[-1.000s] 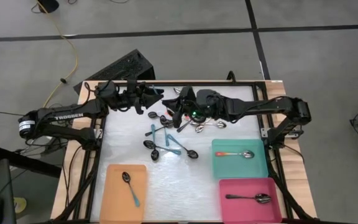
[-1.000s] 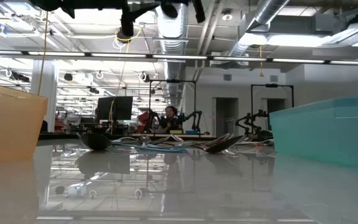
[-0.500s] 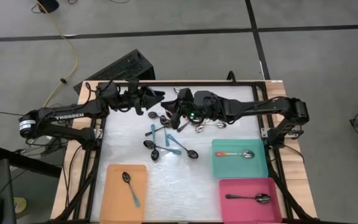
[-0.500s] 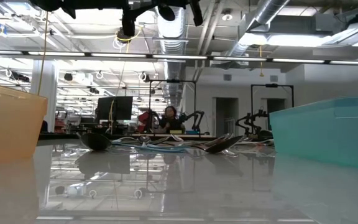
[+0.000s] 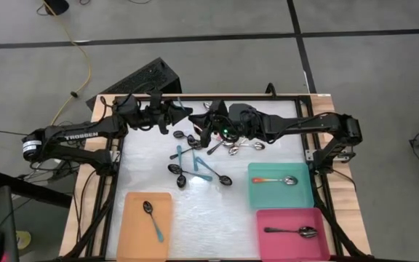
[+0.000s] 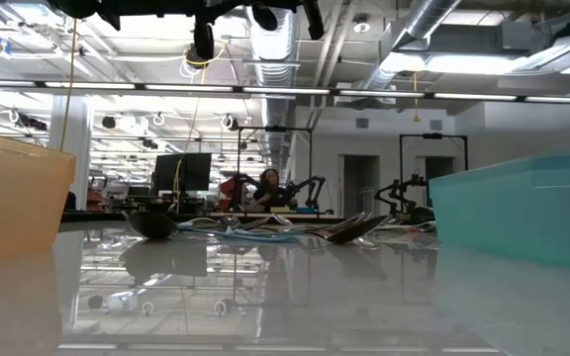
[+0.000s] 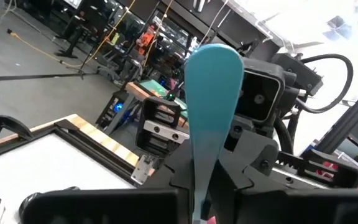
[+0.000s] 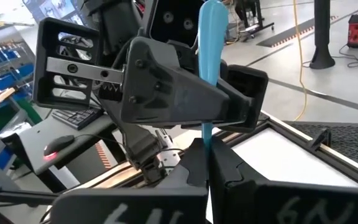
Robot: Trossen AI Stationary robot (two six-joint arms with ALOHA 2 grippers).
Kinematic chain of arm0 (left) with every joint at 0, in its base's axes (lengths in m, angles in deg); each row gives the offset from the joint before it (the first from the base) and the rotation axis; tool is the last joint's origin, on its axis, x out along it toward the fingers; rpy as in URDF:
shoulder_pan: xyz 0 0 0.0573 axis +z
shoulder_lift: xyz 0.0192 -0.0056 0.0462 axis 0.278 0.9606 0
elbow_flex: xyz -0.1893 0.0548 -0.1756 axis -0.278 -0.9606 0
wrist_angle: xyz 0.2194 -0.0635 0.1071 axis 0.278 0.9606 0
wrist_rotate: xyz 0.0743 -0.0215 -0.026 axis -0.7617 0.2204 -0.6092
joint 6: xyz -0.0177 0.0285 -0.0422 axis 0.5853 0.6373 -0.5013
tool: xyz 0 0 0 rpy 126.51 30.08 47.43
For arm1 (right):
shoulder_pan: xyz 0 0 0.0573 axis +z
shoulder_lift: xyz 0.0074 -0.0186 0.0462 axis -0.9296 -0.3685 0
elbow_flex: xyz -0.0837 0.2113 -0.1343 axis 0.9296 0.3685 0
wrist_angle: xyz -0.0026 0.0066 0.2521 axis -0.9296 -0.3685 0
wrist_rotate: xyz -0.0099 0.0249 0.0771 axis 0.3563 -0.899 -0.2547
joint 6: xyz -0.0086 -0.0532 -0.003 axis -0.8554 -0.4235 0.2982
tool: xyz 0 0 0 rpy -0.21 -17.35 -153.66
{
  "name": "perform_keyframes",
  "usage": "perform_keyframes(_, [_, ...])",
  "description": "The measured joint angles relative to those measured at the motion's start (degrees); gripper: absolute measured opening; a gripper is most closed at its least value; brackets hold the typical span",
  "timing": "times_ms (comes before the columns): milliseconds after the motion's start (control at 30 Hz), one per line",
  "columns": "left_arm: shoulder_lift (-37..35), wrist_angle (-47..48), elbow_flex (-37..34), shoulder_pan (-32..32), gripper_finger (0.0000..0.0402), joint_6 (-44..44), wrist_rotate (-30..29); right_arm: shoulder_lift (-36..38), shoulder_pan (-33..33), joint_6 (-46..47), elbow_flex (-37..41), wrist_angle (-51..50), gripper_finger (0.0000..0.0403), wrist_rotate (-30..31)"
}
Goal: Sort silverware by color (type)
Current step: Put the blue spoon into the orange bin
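**Spotter:** Closed, just now: your left gripper, which stood wide a second ago, has clamped on the teal spoon. Neither arm has shifted otherwise. Both hang together above the far edge of the spoon pile.

**Operator's aide:** And the right gripper? Has it let go?

**Spotter:** No. Its fingers are pinched on the same handle, seen plainly from its own wrist. So right now you have the spoon grasped from both sides, standing upright between the two grippers, in the air over the pile's far side and touching nothing on the table.

**Aide:** Then this reads as a handover, right to left.

**Spotter:** That is my judgement. The orange tray, on the near left of the pile, already holds one blue-handled spoon, so a teal one likely belongs there, and that is your left arm's side.

**Aide:** What does that ask of you next?

**Spotter:** Release the right fingers first, then draw away. Pull with both clamped and you may twist the spoon or drop it back onto the pile.

**Aide:** How far along is the sorting?

**Spotter:** Early. Only one spoon lies in each tray: the orange one, the teal tray and the pink tray, both near right of the pile. Most remain loose.
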Motion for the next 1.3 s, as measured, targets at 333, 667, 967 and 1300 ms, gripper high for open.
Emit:
perform_keyframes(333, [0.0, 0.1, 0.0, 0.0, 0.0007, 0.1, -0.4, 0.0, 0.0, 0.7, 0.0, -0.3, 0.0038, 0.0])
perform_keyframes(667, [-1.0, -0.2, 0.0, 0.0, 0.0006, -0.3, -0.7, 1.0, -0.6, -1.1, 0.0, -1.0, 0.0151, -2.7])
perform_keyframes(967, [-6.7, 10.2, 0.0, 0.0, 0.0006, -0.5, -0.3, 7.1, -0.6, -1.8, -0.1, -8.7, 0.0194, -5.7])
perform_keyframes(1300, [-16.1, 32.8, 0.0, -3.9, 0.0006, -2.0, 2.4, 14.2, -0.6, -1.5, 0.0, -24.0, 0.0175, -5.7])
